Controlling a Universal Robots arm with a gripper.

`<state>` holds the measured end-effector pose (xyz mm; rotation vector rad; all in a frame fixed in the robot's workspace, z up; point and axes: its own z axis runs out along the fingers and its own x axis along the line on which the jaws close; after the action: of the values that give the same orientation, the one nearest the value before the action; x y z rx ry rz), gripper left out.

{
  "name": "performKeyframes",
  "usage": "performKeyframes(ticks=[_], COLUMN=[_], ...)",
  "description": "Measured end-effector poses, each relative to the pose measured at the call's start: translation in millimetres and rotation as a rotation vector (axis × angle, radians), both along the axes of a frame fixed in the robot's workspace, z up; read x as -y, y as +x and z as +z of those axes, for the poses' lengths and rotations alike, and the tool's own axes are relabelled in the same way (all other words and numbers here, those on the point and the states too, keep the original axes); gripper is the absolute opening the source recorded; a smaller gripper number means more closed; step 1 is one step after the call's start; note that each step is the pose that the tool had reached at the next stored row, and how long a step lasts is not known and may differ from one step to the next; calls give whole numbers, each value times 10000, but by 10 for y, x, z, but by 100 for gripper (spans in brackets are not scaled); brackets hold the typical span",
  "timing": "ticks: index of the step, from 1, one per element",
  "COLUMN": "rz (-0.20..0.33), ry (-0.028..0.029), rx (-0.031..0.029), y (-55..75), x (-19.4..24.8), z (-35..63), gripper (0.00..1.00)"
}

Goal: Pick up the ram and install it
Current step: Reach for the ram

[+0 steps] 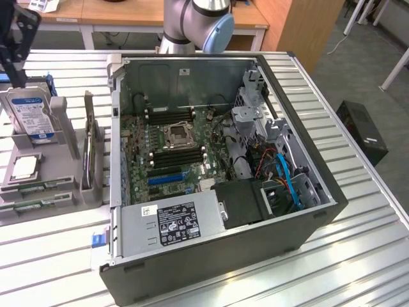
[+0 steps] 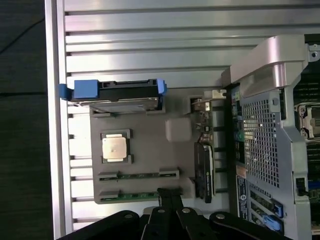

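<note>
Two ram sticks lie side by side in holders on the grey tray (image 2: 150, 150): one ram stick (image 2: 138, 175) and a greener ram stick (image 2: 131, 196). In the exterior view they are at the tray's front, ram (image 1: 30, 189) and ram (image 1: 27, 206). My gripper (image 2: 168, 196) is shut with nothing between its fingers. It hangs well above the tray, and its tips appear over one end of the greener stick. In the exterior view my gripper (image 1: 16, 61) is at the far left, above the hard drive.
On the tray are also a blue-railed hard drive (image 2: 115, 95), a CPU (image 2: 115, 147) and an upright expansion card (image 2: 205, 167). The open computer case (image 1: 118, 160) lies to the exterior view's right of the tray, with black memory slots (image 1: 176, 157) beside the CPU socket (image 1: 176, 134).
</note>
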<state>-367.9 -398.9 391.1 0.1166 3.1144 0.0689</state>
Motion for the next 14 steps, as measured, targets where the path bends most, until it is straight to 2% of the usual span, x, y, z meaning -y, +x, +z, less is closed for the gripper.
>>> performKeyframes(ticks=[6, 14], rz=[-1, -1], ry=[0, -1], rx=[-14, -16], y=[-188, -210], x=[0, 4], z=[-5, -5], gripper=[11, 11])
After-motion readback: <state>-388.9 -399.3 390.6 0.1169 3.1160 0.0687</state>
